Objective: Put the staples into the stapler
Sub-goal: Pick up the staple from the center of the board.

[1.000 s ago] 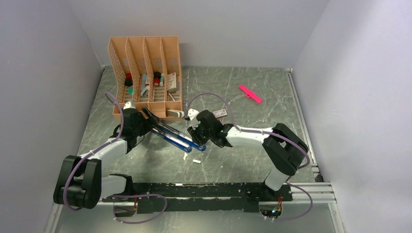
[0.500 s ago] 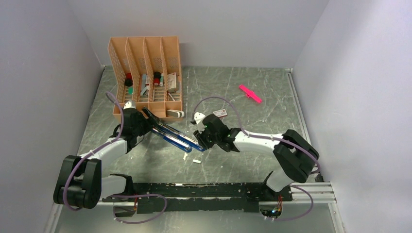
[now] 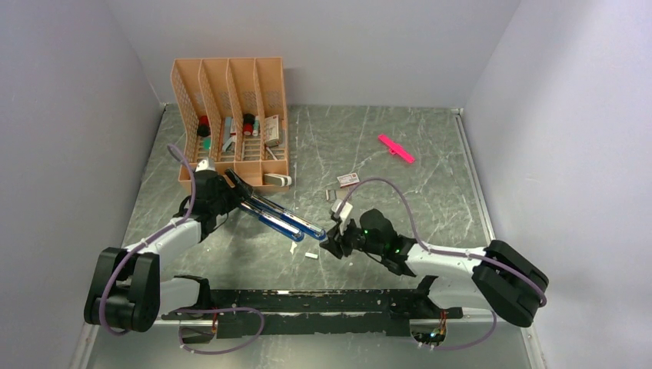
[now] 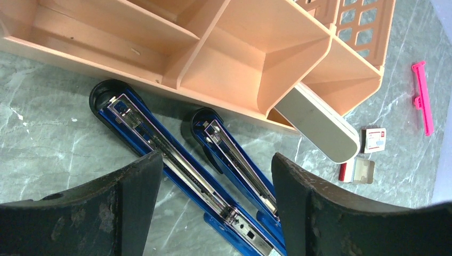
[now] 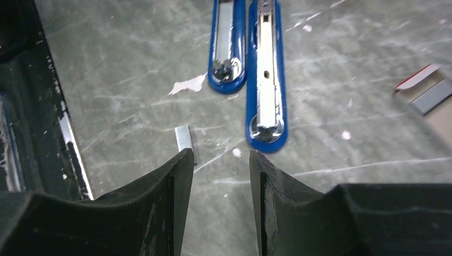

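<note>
Two blue staplers lie swung open on the table, side by side with the metal channels facing up (image 4: 160,138) (image 5: 265,80). My left gripper (image 3: 231,201) (image 4: 216,165) is open wide and straddles both staplers near the hinge end; whether it touches them I cannot tell. A short silvery strip of staples (image 3: 311,255) (image 5: 184,140) lies loose on the table, just beyond the left fingertip of my right gripper (image 3: 329,244) (image 5: 221,154). That gripper is open a little, with nothing between its fingers, just short of the staplers' front ends.
The pink-and-white staple box (image 3: 347,179) (image 4: 376,140) and its open tray (image 3: 336,194) (image 5: 426,96) lie behind the right gripper. An orange desk organizer (image 3: 231,115) (image 4: 250,58) stands behind the staplers, a white block (image 4: 317,121) at its foot. A pink stick (image 3: 396,148) lies far right.
My right arm has drawn back from the staplers toward the near edge, and its jaws have parted a little. The left arm and staplers have stayed put.
</note>
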Controlling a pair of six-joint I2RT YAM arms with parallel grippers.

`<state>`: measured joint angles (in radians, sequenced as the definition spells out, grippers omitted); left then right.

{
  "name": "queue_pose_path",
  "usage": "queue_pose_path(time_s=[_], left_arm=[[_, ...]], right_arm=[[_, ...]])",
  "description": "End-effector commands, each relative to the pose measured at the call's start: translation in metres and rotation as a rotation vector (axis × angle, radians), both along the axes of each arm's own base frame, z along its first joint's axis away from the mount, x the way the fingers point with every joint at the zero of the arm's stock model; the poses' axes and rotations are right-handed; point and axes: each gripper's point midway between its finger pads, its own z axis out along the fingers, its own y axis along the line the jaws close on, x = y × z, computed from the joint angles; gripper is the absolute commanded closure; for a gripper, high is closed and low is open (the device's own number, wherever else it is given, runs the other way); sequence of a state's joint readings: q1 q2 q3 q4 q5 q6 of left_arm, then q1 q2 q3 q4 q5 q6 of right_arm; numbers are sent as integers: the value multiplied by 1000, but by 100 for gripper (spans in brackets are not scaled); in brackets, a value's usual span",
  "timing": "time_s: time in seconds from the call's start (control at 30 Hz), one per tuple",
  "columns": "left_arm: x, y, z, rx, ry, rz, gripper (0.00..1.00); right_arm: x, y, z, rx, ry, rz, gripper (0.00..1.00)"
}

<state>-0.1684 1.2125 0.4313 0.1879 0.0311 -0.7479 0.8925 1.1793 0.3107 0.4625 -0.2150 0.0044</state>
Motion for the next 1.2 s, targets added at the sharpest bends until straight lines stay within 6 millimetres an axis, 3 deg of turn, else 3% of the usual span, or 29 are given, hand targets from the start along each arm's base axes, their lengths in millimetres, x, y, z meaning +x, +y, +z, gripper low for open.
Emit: queue_pose_path(time_s=[0.0, 0.2, 0.47, 0.9, 1.17], left_arm=[[6, -5, 19, -3, -43, -25, 21], [6, -2, 18, 12, -34, -11, 21], [6, -1, 14, 19, -19, -10, 21], [8, -2, 13, 23, -12, -13, 21], [10, -2, 12, 23, -10, -14, 21]], right_arm=[[-5, 15, 25, 159, -36, 37, 55], [-14, 3, 26, 272, -150, 44, 59], [-39, 17, -17, 131, -245, 190, 60], [-31, 19, -52, -10, -243, 179, 61], [-41, 25, -68, -49, -199, 252, 68]])
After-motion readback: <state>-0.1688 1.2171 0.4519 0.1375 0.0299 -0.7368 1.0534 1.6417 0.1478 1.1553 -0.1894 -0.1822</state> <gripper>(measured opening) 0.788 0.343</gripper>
